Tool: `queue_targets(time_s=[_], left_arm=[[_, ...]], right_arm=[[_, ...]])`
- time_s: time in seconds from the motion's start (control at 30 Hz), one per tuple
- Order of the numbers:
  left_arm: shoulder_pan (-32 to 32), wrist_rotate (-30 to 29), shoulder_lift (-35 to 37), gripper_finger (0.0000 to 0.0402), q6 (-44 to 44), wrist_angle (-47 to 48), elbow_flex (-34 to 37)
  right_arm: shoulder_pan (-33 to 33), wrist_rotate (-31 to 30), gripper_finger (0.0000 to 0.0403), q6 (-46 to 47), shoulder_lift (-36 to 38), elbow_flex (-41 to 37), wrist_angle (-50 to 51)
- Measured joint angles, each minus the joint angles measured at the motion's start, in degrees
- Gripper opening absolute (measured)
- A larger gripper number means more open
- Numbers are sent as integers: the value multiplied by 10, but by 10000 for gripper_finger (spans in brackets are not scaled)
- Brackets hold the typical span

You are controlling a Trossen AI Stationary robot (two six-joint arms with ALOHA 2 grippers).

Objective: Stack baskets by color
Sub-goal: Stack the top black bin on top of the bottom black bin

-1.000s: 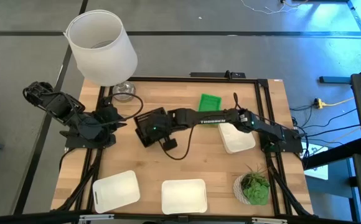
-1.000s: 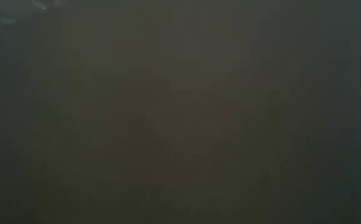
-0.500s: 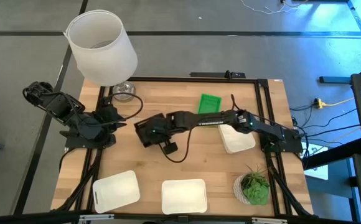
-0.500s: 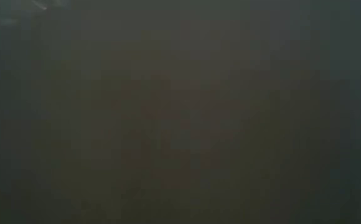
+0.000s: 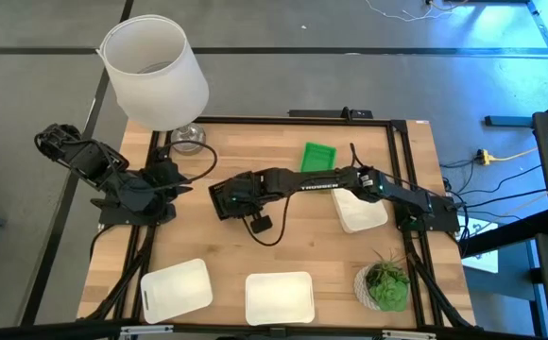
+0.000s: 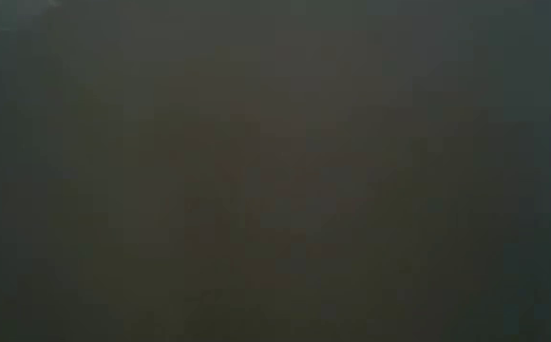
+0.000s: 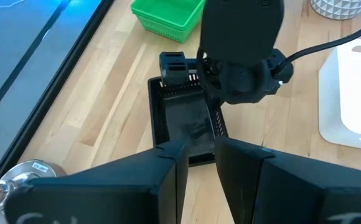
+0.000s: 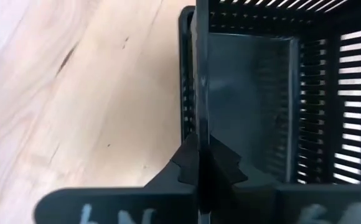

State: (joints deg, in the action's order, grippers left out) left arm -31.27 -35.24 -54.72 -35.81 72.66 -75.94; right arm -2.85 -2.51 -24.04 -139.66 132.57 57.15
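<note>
Two matte black jointed arms (white lettering on the right arm (image 5: 323, 182)) trail black cables.

A light wooden table (image 5: 283, 250) with a dark metal frame along its edges carries everything. A black basket (image 5: 229, 197) sits near the middle, toward the left. A green basket (image 5: 318, 156) lies farther back, a little right of centre. Three white baskets rest on the wood: one (image 5: 175, 288) at the front left, one (image 5: 279, 297) at the front centre, and one (image 5: 359, 209) on the right side. A small potted plant (image 5: 385, 284) stands at the front right corner. A small glass-like object (image 5: 187, 139) sits at the back left corner.
</note>
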Motion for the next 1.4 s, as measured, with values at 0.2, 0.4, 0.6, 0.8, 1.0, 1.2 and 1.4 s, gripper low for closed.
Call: queue_targets(time_s=[0.2,0.4,0.6,0.8,1.0,1.2,1.4], left_arm=[[0,5,0,71,0,4,0],[0,7,0,71,0,19,0],[0,7,0,71,0,19,0],[0,7,0,71,0,20,0],[0,7,0,71,0,25,0],[0,17,0,71,0,29,0],[0,19,0,71,-1,29,0]], right_arm=[[0,1,12,32,-3,0,-9],[4,-7,45,83,-5,0,-25],[4,-8,61,41,-5,0,-52],[3,-9,66,24,-4,0,-55],[3,-9,66,23,-4,0,-55],[3,-9,38,19,-3,0,-50],[4,-9,18,32,-3,1,-65]])
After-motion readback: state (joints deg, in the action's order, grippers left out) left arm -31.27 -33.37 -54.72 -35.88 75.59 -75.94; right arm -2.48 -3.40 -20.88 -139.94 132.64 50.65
